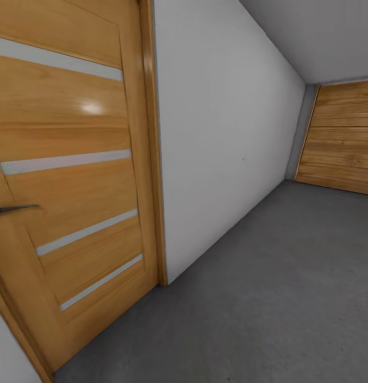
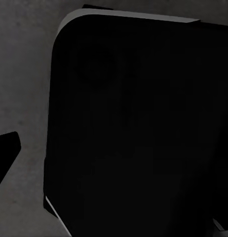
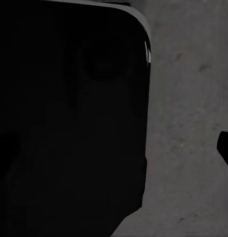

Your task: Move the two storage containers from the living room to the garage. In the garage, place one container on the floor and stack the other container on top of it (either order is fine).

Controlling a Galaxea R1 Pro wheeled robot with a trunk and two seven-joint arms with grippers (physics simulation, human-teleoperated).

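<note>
- Head camera is facing the garage: door (image 1: 72, 175) near left, white wall (image 1: 226, 149), grey floor (image 1: 258, 298), plank doors (image 1: 341, 135) far right.
- Containers aren't showing; location unknown.
- Grippers: can't tell whether clenched or released; wrist cameras are looking at a dark body over concrete.
- Judgement: bins are likely rigid, light, slick-walled; take hold at opposite rims.

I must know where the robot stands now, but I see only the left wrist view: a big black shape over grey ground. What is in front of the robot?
Observer: In the head view, a wooden door with pale horizontal stripes stands close at the left.
Operator: Can you see its handle?
Observer: Yes, a dark lever handle shows near the picture's left edge.
Operator: And what lies further ahead?
Observer: A grey concrete floor runs along a white wall to wide wooden plank doors at the far right.
</note>
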